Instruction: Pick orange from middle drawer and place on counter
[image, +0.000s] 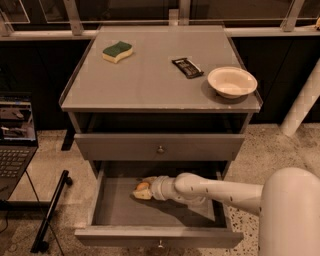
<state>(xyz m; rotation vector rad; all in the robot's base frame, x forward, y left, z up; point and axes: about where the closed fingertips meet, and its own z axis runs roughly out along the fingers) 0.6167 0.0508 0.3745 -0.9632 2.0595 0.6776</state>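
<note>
Gripper position: the gripper (141, 190) is reaching into the open drawer (115, 212), toward its back left, with the arm (215, 190) lying across the drawer's right half.
Gripper state: it is closing round the orange (143, 186), one finger on each side; the grip appears to be holding.
Orange position: it is sitting low in the drawer, between the fingers, under the upper drawer front (200, 147).
Risk, slip: the fruit is round and smooth, so a shallow or off-centre pinch is likely to let it roll out during the lift.
Risk, collision: lifting straight up is likely to drive the wrist or the fruit into the upper drawer front; pulling outward first is looking safer.
Risk, snag: the arm is passing close over the drawer's right side wall and may catch it.
Risk, placement: the counter (150, 80) is carrying a sponge (117, 51), a dark bar (187, 67) and a bowl (232, 81); a release near an edge is risking a roll-off.
</note>
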